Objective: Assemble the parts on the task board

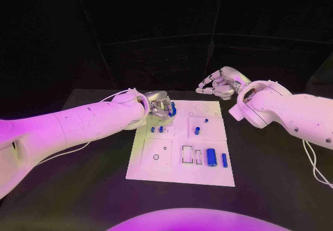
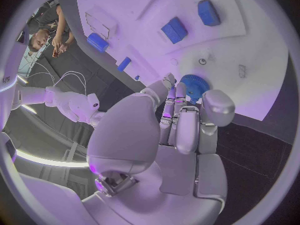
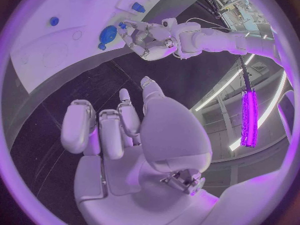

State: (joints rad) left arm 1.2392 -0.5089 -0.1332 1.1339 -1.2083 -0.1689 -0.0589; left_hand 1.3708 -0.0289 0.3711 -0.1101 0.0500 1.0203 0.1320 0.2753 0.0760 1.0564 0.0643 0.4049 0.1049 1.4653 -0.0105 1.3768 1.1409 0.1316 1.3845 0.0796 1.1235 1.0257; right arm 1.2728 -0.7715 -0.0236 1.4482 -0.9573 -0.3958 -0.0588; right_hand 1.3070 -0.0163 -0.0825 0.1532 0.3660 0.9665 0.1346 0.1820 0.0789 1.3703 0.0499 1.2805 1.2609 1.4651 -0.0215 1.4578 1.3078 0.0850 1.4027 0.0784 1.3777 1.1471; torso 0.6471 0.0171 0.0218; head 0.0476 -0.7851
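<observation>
task board [image 1: 182, 173] near edge: no readable writing | left hand [image 1: 159, 107] pinches blue gear [image 2: 195, 86] | right hand [image 1: 218, 83] spread

The task board [image 1: 182, 175] looked smooth and matt; the arms' [image 1: 83, 122] shells were glossy plastic, the table [image 1: 270, 192] matt.

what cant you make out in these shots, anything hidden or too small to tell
- Head view: the left hand covers most of the blue gear, so its seat on the task board is hidden.
- Left wrist view: the fingers cover part of the gear, so whether it is gripped or only touched is unclear.
- Head view: any writing printed on the board is too small to read.
- Right wrist view: the right hand hangs over the black table; its fingertips face away.
</observation>
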